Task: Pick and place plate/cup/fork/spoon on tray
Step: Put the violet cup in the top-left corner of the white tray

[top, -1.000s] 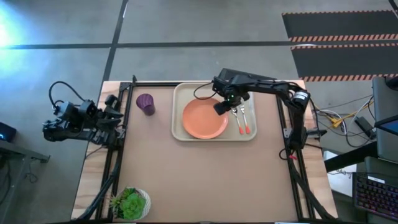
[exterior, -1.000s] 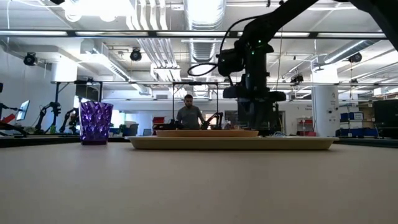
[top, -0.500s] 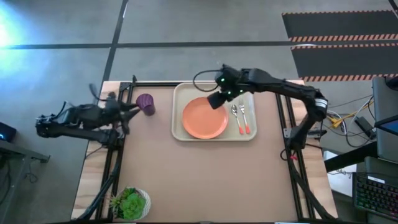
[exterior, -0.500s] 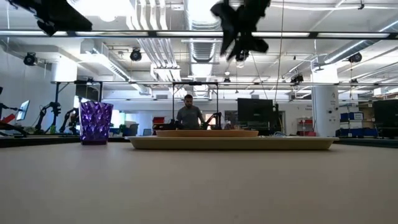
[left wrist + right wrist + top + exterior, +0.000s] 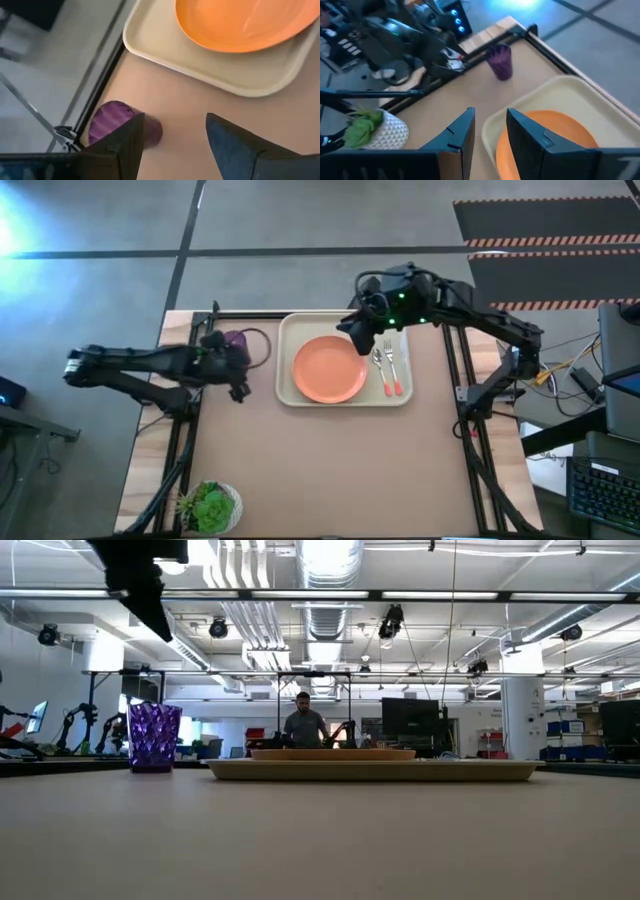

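left gripper (image 5: 238,366) is seen in the high view hovering over the table (image 5: 320,470) just beside the cup (image 5: 236,339), on the cup's near side, with its fingers (image 5: 125,147) held apart and nothing between them. from the left wrist view the cup (image 5: 112,122) is shown lying partly behind one finger, close to the tray's corner (image 5: 145,40). in the low view the purple cup (image 5: 154,738) is shown standing upright on the table, off to the side of the tray (image 5: 380,770), with part of the left arm's dark body seen high above it.

right gripper (image 5: 352,330) is held above the far edge of the tray (image 5: 290,395), over the rim of the plate (image 5: 328,370); its fingers (image 5: 460,135) are parted and empty in the right wrist view. the orange plate is seen resting flat inside the tray, toward the side nearer the cup. the spoon (image 5: 379,372) and the fork (image 5: 393,372) are laid side by side in the tray just beside the plate, handles pointing toward the near edge, the spoon between the plate and the fork.

a potted plant (image 5: 208,506) is set at the near left corner of the table, well apart from the tray. a person (image 5: 303,726) is visible in the room beyond the table.
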Motion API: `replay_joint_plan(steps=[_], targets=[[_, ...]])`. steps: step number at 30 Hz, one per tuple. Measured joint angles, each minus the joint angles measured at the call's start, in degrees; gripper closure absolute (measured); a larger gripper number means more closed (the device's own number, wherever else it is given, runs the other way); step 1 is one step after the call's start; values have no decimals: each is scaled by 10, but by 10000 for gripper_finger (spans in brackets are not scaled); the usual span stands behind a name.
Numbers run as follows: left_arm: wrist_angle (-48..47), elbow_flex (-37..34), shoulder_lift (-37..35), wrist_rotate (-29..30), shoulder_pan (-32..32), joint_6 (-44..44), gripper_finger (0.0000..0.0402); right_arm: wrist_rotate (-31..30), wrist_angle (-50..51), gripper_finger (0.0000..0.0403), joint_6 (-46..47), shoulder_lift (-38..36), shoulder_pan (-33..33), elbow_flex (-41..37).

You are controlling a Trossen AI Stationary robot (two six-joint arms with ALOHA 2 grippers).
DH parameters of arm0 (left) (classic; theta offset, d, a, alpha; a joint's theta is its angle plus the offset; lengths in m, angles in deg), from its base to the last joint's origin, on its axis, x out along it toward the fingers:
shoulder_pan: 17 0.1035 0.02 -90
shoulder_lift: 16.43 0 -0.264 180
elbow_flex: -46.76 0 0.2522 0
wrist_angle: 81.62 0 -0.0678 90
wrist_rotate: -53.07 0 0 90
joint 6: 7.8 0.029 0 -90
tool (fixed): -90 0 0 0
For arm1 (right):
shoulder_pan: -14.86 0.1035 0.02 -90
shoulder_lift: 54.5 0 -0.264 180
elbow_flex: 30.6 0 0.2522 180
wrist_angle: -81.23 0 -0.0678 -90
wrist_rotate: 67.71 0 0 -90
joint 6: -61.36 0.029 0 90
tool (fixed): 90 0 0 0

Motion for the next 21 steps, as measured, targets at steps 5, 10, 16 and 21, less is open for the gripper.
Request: replay_joint_plan(steps=[5,10,16,21], targets=[[-24,38,79,-4,42,-4,210,5,23,303,-29,0,11,26],[-81,75,129,-44,97,-52,210,5,61,303,-40,0,13,34],[-62,81,139,-171,176,-27,210,6,83,303,-68,0,13,33],[-48,79,132,-210,229,16,210,20,84,303,-92,0,13,32]])
